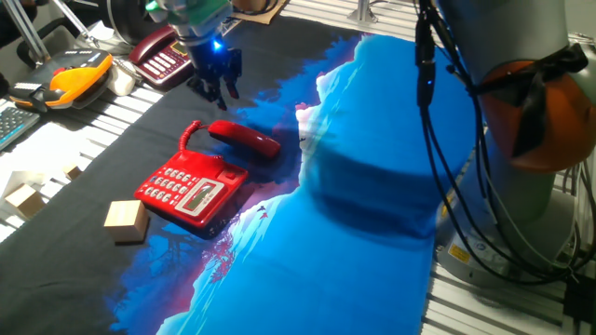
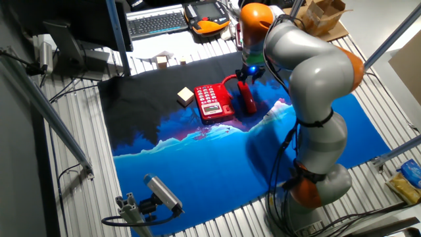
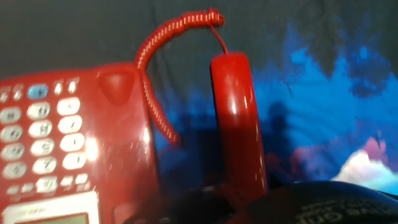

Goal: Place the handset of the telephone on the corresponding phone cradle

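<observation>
Hand view: handset (image 3: 239, 124) beside telephone (image 3: 74, 143).

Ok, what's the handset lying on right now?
The handset lies flat on the dark cloth beside the telephone, off its cradle, with the cord linking them. The cloth directly beneath it is covered. The gripper hovers above, not touching.

The telephone (image 1: 191, 189) (image 2: 212, 102) (image 3: 59, 146) is bright red with a sloped face, white keys and a small grey display, sitting on the dark cloth toward the table's far edge in the other fixed view. The handset (image 1: 244, 137) (image 2: 248, 99) (image 3: 239, 127), glossy red and elongated, lies flat on the cloth just beside the telephone, off its cradle, joined by 1 red coiled cord (image 3: 165, 59).
</observation>
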You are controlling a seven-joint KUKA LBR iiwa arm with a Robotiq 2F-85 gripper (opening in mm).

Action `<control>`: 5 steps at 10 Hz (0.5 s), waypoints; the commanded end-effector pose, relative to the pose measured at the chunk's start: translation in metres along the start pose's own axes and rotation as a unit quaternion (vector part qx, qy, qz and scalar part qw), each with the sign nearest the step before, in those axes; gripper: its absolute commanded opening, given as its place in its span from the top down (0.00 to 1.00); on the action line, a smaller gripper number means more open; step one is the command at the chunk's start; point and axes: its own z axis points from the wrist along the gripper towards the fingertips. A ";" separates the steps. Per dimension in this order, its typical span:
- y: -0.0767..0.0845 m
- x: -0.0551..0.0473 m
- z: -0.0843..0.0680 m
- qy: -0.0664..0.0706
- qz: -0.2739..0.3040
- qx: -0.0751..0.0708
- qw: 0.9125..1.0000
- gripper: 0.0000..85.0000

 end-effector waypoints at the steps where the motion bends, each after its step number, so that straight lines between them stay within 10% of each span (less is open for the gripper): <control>1: -0.001 -0.005 0.007 -0.003 -0.004 -0.001 1.000 0.40; 5: 0.000 -0.019 0.038 -0.008 -0.028 -0.012 1.000 0.40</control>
